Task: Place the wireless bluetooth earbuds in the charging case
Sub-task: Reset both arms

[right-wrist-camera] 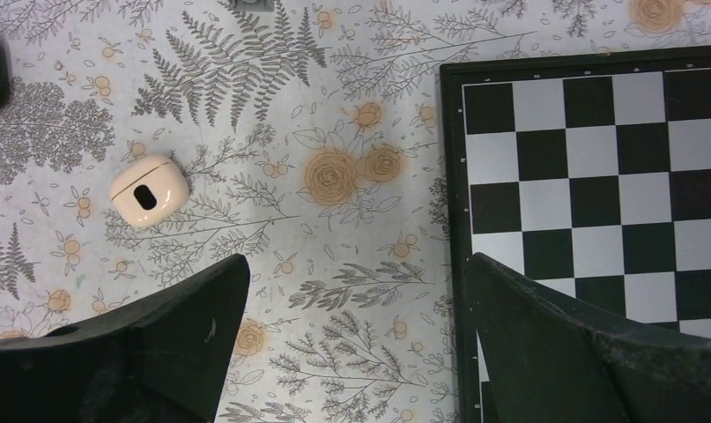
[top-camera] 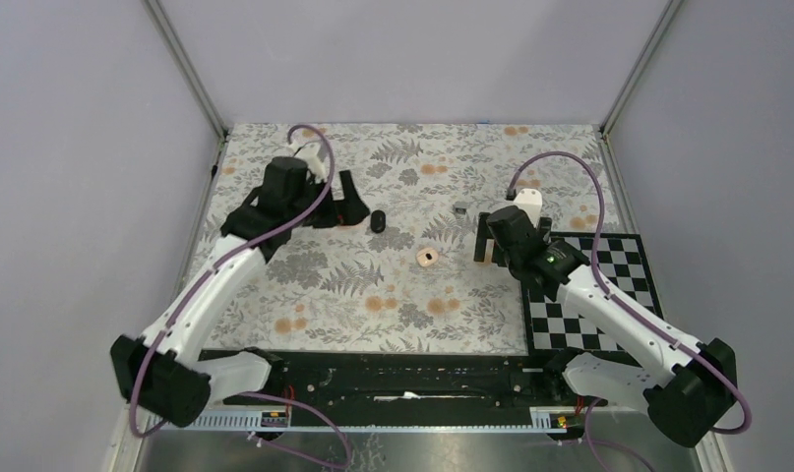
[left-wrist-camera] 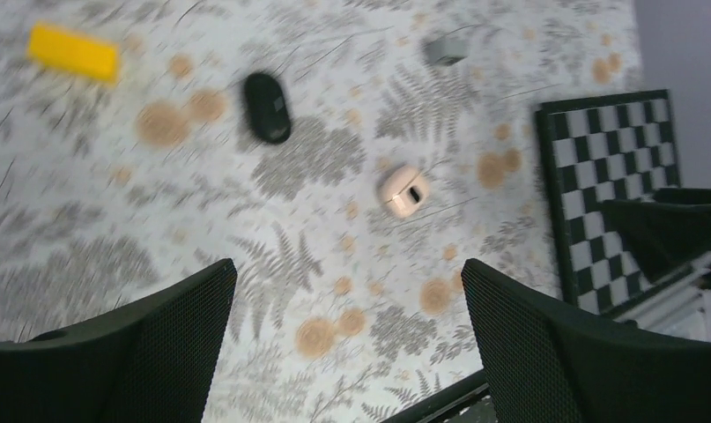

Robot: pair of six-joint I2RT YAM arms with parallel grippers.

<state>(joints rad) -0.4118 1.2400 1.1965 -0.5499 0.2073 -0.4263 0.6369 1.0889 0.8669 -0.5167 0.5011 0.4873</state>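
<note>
Left end effector (left-wrist-camera: pixel 347 273), nearest your lens: fingers wide apart, holding nothing. You find the charging case (left-wrist-camera: pixel 267 107) lying on the floral surface (top-camera: pixel 304 295), just ahead of those fingers. Peach disc (left-wrist-camera: pixel 403 191): near the case, apart from it. Grey piece (left-wrist-camera: pixel 444 50): farther off. Right end effector (right-wrist-camera: pixel 356 264): spread, empty, beside your checkerboard (right-wrist-camera: pixel 598 176).

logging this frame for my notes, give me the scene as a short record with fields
left gripper: open, empty, above the floral cloth
right gripper: open, empty, over the checkerboard edge
charging case: on the cloth, touched by neither gripper
earbuds: not visible in any view
other items: peach disc, grey piece, yellow block
</note>
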